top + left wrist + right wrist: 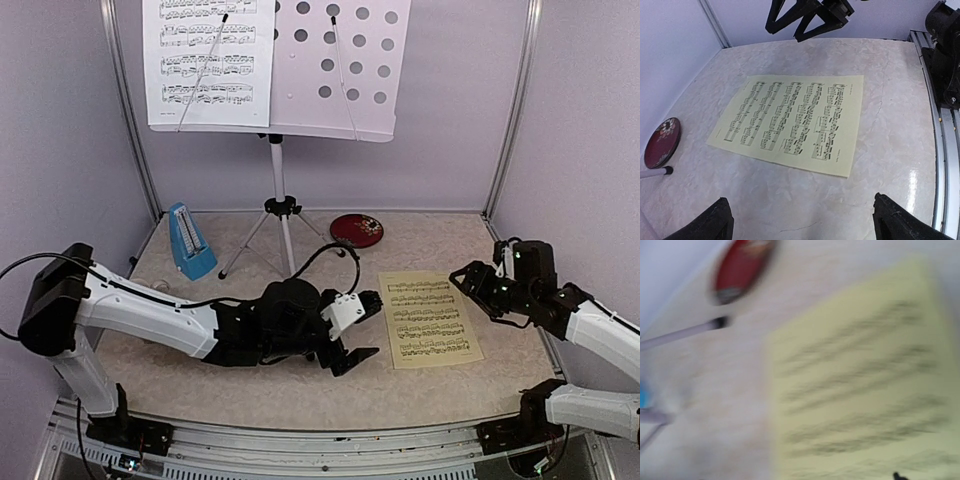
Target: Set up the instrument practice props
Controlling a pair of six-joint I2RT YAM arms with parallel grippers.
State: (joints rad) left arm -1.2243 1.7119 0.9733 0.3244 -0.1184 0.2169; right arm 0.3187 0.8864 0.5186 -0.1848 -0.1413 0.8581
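Your left gripper (802, 224) faced the yellow music sheet (790, 120) just ahead, red plate (662, 142) leftward; it stood wide open, empty

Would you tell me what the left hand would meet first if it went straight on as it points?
The left hand would probably meet the yellow music sheet, flat just ahead; passing above it, the right hand beyond.
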